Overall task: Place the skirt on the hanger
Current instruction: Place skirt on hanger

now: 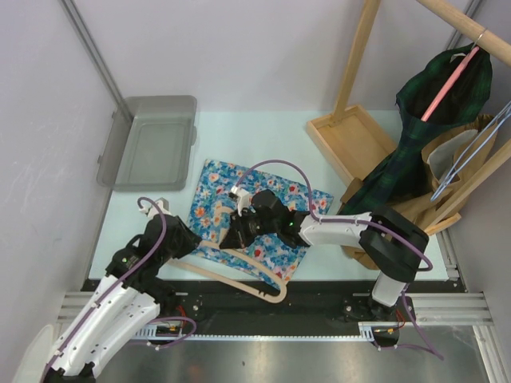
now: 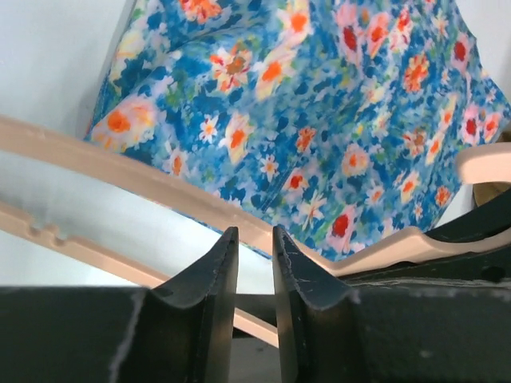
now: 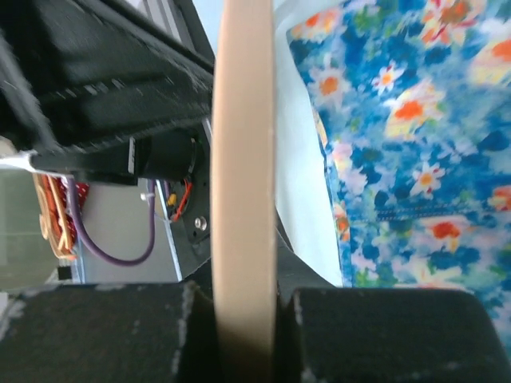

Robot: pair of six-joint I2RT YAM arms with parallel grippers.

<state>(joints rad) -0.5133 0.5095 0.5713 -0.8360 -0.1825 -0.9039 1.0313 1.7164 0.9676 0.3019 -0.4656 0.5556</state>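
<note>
Skirt (image 1: 211,195) flat mid-frame; right jaws clamped on hanger (image 3: 243,159), left jaws nearly together, hold unclear, risks twisting hanger loose.

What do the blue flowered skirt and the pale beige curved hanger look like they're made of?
Blue flowered skirt: thin woven cloth, matte, printed; it lies flat and shows a stitched seam. Pale beige curved hanger: probably smooth moulded plastic, though painted wood is possible; even colour, no visible grain, slight sheen, notches in its bar.

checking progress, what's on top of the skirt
The beige hanger is above its near edge, held in the air by the right gripper. That arm covers the middle of the skirt, hiding anything there.
</note>
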